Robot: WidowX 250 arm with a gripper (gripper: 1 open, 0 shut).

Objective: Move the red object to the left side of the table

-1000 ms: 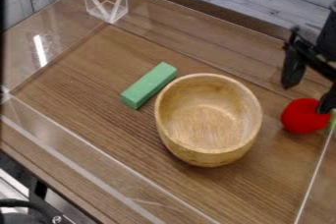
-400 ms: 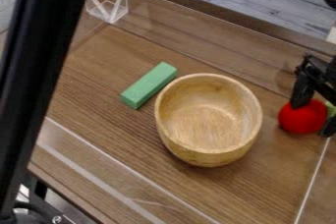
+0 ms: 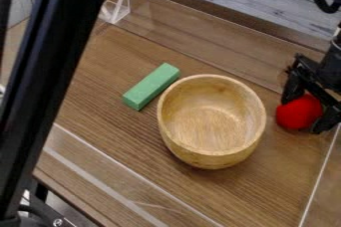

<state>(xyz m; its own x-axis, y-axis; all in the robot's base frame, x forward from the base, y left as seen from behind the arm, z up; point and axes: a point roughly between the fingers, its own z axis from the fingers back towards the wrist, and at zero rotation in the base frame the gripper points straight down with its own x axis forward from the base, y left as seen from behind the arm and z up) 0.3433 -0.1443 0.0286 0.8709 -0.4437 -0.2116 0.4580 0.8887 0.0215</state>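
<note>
Though the red object [image 3: 297,113] shows — roundish — no long axis appears.

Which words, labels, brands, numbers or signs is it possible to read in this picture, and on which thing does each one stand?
There is no text that I can read. The wooden bowl, the green block and the red ball-like object show no visible marking, and neither does the tabletop.
</note>
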